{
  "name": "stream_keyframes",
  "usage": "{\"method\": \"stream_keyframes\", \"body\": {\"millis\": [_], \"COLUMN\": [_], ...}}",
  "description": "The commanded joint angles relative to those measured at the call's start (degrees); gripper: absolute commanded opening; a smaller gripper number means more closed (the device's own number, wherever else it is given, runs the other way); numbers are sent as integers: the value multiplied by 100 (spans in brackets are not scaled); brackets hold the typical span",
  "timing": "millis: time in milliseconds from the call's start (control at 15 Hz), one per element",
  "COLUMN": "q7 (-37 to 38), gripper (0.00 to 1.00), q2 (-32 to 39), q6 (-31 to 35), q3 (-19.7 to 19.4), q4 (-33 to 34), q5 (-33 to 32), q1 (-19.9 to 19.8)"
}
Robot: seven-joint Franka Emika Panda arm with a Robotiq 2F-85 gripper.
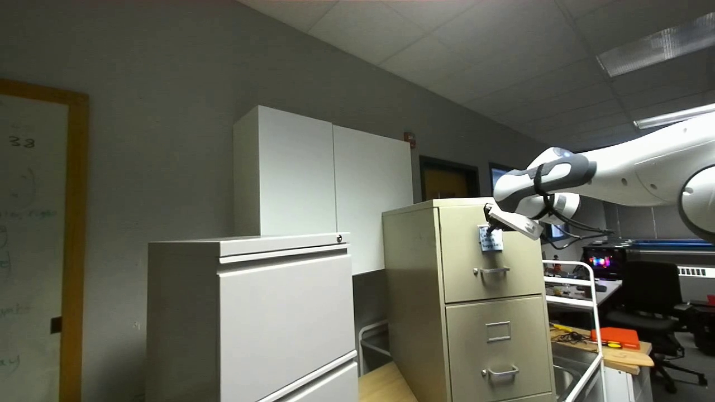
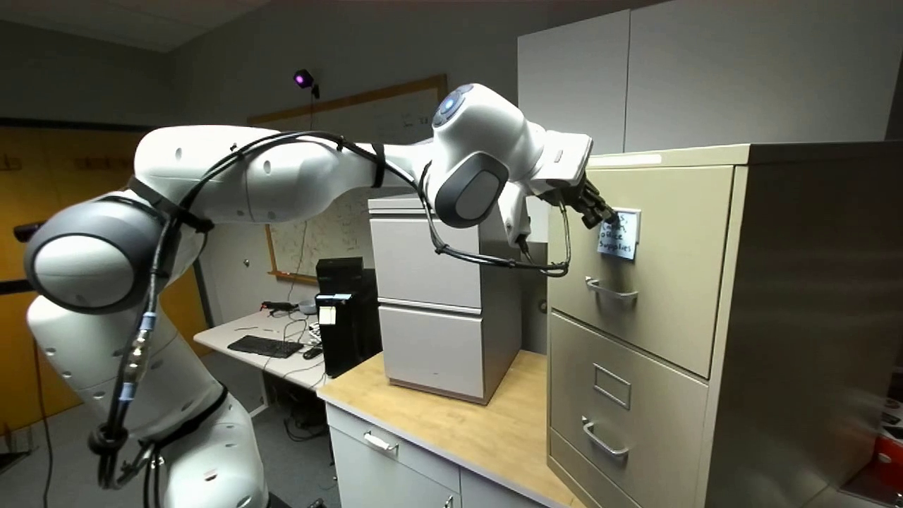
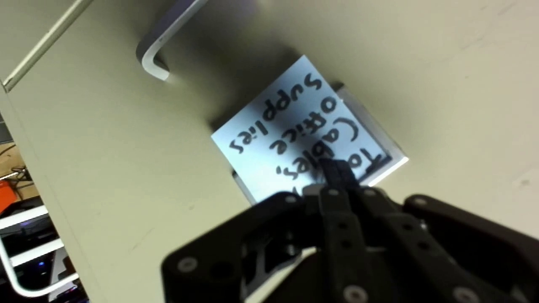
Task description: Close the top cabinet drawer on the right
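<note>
The top cabinet drawer [image 1: 525,262] has a tan front with a metal handle [image 1: 492,271], and it also shows in an exterior view [image 2: 670,282] and in the wrist view [image 3: 139,176]. Its front looks flush with the beige cabinet's frame. A light-blue note [image 2: 616,243] with handwriting covers most of its label holder [image 3: 391,153]. My gripper [image 2: 608,217] is at the note, above the handle; it also shows in an exterior view [image 1: 490,228] and in the wrist view [image 3: 337,168]. Its fingers are together with nothing between them. I cannot tell whether the fingertips touch the note.
A lower drawer [image 2: 628,395] of the same cabinet is shut. A light-grey cabinet [image 2: 430,261] stands beside it on a wooden counter [image 2: 451,423]. White wall cabinets [image 1: 296,173] hang behind. A white metal rail [image 1: 592,296] stands beside the beige cabinet.
</note>
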Motion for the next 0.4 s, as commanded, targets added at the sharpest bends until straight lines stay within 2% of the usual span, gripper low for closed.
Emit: {"method": "stream_keyframes", "body": {"millis": [0,333], "q7": [-303,-484], "gripper": [0,0], "q2": [727,861], "q6": [-354,-1040], "q3": [-110,-214], "q4": [971,1316], "q5": [396,499], "q1": [419,452]}}
